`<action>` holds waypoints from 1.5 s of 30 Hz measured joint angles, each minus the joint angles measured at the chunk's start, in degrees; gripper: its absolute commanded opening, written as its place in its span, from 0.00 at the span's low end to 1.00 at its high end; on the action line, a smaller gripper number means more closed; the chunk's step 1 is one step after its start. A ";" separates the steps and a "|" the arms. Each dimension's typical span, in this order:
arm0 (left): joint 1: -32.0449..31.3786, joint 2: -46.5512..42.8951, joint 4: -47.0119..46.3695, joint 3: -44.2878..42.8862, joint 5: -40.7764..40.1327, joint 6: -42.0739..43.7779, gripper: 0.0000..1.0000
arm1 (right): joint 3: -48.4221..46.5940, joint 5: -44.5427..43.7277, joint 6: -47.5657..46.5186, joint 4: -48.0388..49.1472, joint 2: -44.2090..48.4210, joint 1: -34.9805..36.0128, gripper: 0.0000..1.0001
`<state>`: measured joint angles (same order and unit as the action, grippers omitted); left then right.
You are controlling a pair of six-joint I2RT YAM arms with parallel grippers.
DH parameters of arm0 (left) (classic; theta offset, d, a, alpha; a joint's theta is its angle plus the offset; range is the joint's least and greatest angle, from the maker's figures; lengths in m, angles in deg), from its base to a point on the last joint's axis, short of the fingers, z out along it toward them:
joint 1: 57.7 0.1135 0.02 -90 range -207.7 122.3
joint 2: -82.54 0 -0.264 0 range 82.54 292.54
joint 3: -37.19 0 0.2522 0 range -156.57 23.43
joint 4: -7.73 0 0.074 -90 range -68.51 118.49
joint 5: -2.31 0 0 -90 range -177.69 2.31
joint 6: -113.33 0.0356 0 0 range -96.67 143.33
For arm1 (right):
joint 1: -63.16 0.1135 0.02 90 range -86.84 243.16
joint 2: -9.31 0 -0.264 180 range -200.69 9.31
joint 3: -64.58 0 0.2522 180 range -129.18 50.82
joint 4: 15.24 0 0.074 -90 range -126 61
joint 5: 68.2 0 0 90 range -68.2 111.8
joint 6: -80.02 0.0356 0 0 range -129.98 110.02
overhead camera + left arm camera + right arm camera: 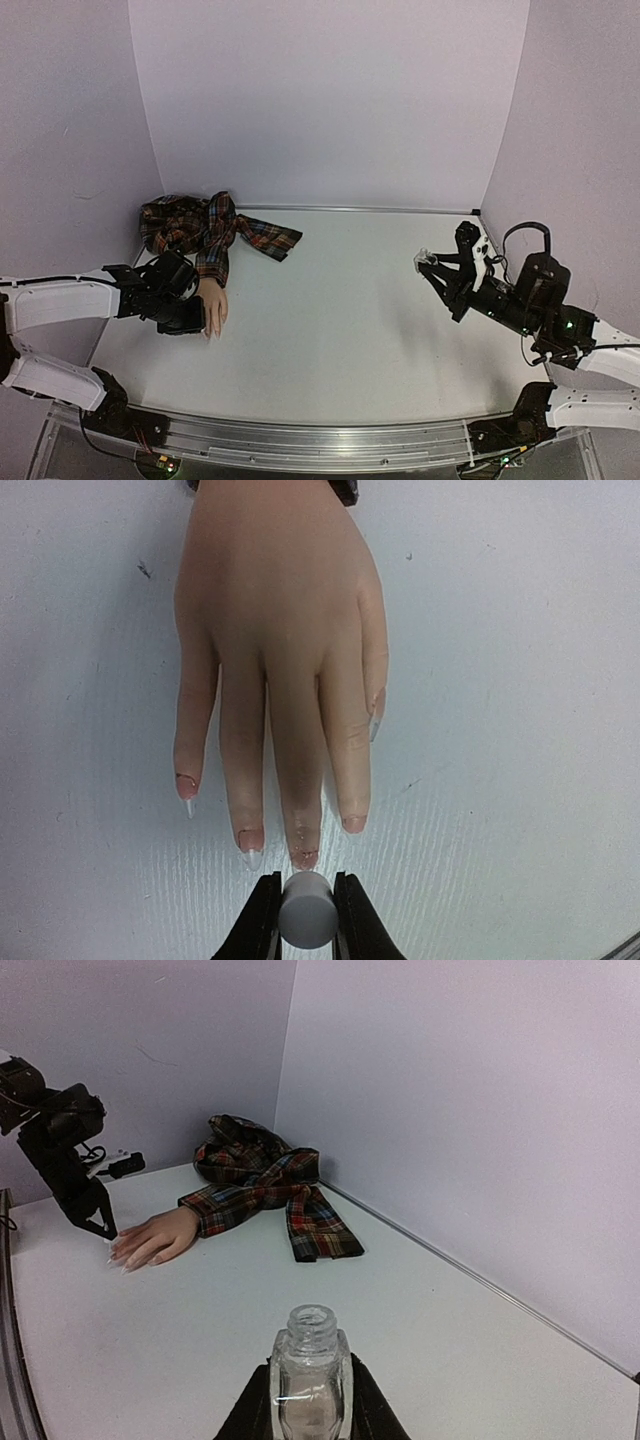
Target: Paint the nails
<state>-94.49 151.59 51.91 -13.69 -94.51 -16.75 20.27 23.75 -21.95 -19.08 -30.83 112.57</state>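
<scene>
The flesh-coloured mannequin hand (275, 650) lies palm down on the table, its fingers pointing at my left gripper. Its pale glossy nails (303, 858) tip the fingers. My left gripper (305, 888) is shut on a grey-white round cap (306, 915), held just in front of the middle fingertip; any brush under the cap is hidden. In the top view the left gripper (197, 318) sits over the hand (213, 301). My right gripper (311, 1388) is shut on a small clear open bottle (312, 1338), held upright above the table at the far right (428, 260).
The plaid sleeve (210, 232) is bunched at the back left corner against the wall and also shows in the right wrist view (262, 1182). Pale walls enclose the white table (340, 320) on three sides. A metal rail (300, 440) runs along the near edge.
</scene>
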 measured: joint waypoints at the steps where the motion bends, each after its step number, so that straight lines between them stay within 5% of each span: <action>1: 0.03 0.00 0.00 0.00 -0.23 0.09 0.00 | 0.09 0.00 0.00 0.04 0.00 0.00 0.00; 45: 0.15 1.27 -1.60 0.39 -0.33 -0.49 0.00 | 0.36 0.04 0.02 0.01 -0.04 0.00 0.00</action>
<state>-94.34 152.86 50.31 -13.31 -94.85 -17.23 20.63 23.80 -21.92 -19.06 -30.87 112.57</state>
